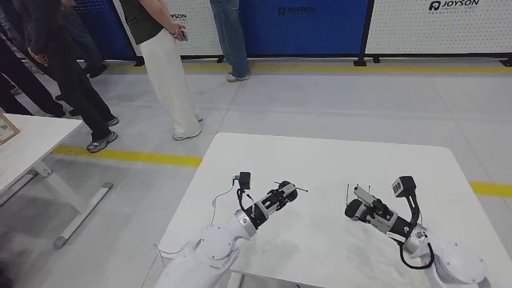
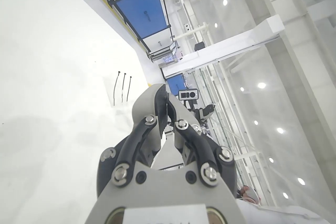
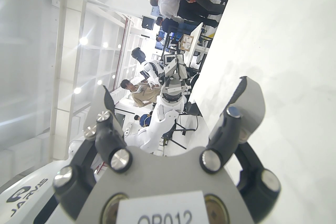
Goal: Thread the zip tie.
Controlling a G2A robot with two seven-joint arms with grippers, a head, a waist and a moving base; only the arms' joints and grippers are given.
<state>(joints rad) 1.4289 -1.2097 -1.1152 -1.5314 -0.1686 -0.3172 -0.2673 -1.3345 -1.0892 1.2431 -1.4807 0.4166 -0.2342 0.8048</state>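
Top view: a grey floor with a yellow line (image 1: 128, 157) runs across the room, and blue and white panels (image 1: 304, 8) stand along the far wall. At the left edge is a smaller white side table (image 1: 32, 140). The white work table (image 1: 320, 156) takes up the near middle and right, and both arms are raised above its near part.

The left gripper (image 1: 290, 192) is over the near left-centre of the table. In the left wrist view its fingers (image 2: 155, 107) are pressed together on a thin black zip tie (image 2: 167, 110). The ribbed pads meet around the strip. From above, the zip tie (image 1: 301, 189) shows as a fine dark line that crosses the fingertips and sticks out on both sides.

Three spare zip ties (image 2: 122, 87) lie flat on the table to the right of the left gripper, side by side and roughly parallel. They are well apart from its fingers and touch neither arm.

The right gripper (image 1: 352, 206) is over the near right of the table and points toward the left arm. In the right wrist view its fingers (image 3: 249, 96) are spread wide, with bare table and room visible in the gap between them.
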